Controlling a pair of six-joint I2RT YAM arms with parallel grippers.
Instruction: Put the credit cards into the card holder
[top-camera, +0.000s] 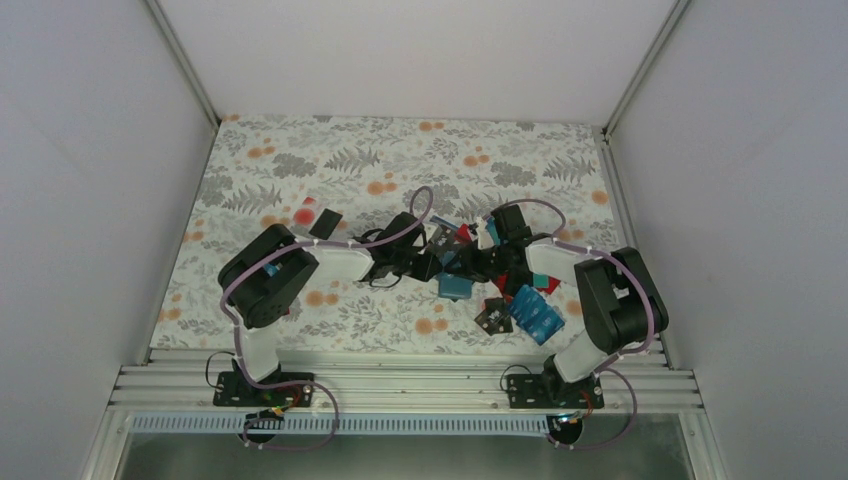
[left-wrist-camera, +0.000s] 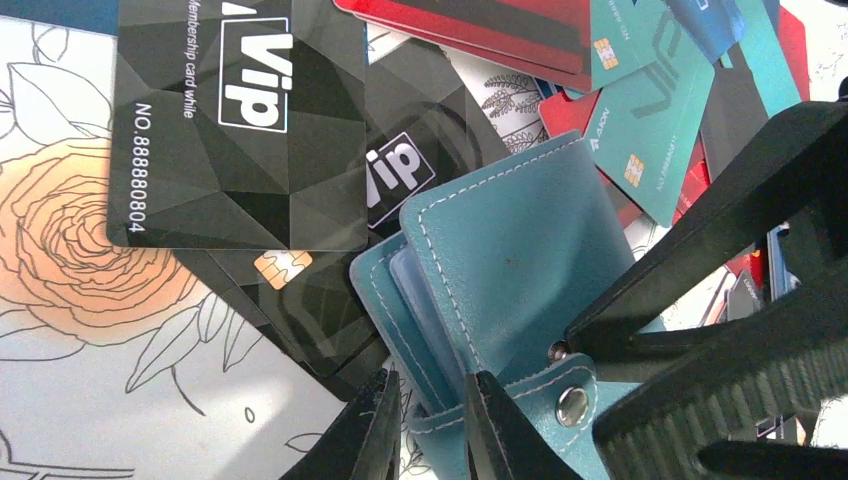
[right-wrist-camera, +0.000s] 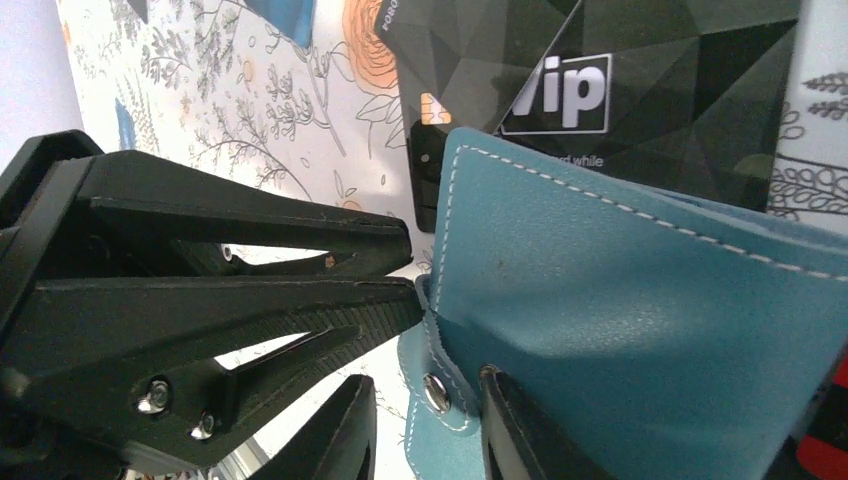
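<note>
While cards (left-wrist-camera: 236, 120) lie heaped near the middle of the tabletop (top-camera: 400, 160), the wallet (left-wrist-camera: 510, 260) is straddled at its edge by the left gripper (left-wrist-camera: 432, 405); its tab is straddled by the right gripper (right-wrist-camera: 425, 395), clamping unclear

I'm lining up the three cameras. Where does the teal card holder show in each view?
Top external: the card holder is small, near mid-table, among scattered cards.
Left wrist: the card holder fills the lower middle.
Right wrist: the card holder fills the lower right half.
Shared landmark: the black Vip card lies just beyond it in both wrist views; from above it is too small to pick out.
</note>
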